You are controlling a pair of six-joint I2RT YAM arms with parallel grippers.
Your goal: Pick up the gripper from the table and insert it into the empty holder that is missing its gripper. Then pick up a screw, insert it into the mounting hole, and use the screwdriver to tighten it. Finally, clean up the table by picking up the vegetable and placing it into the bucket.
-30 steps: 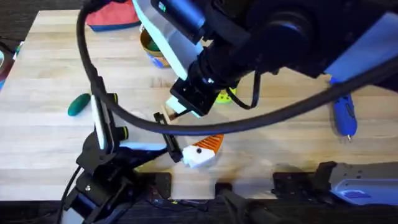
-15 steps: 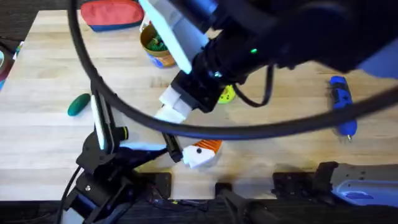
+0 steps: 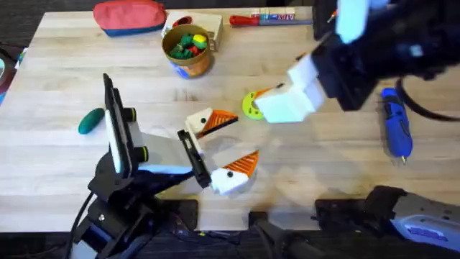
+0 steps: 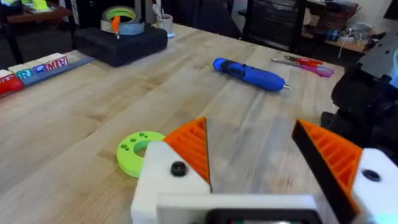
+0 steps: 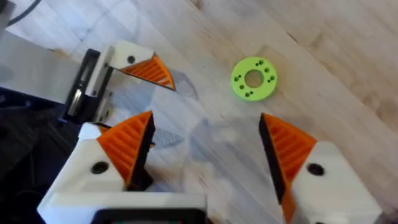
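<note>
My left gripper (image 3: pixel 223 147) rests open on the table, nothing between its two white fingers (image 3: pixel 231 181); both carry orange wedges, and in the left wrist view (image 4: pixel 249 124) a dark screw head (image 4: pixel 178 168) sits in a finger block. My right gripper (image 3: pixel 282 101) hangs above the table right of the lime disc, open and empty (image 5: pixel 205 121). The blue screwdriver (image 3: pixel 397 129) (image 4: pixel 249 73) lies at the right. The dark green vegetable (image 3: pixel 91 120) lies far left. The bucket (image 3: pixel 188 49) stands at the back. A loose gripper and an empty holder are out of view.
A lime-green disc with holes (image 3: pixel 251 106) (image 5: pixel 254 78) (image 4: pixel 138 152) lies between the grippers. A red pouch (image 3: pixel 129 16) and a red-handled tool (image 3: pixel 269 18) lie along the far edge. Bare wood stretches between the disc and the screwdriver.
My right arm has swung from over the table's middle to the right, uncovering the bucket, the disc and my left gripper's far finger. The left arm has not moved.
</note>
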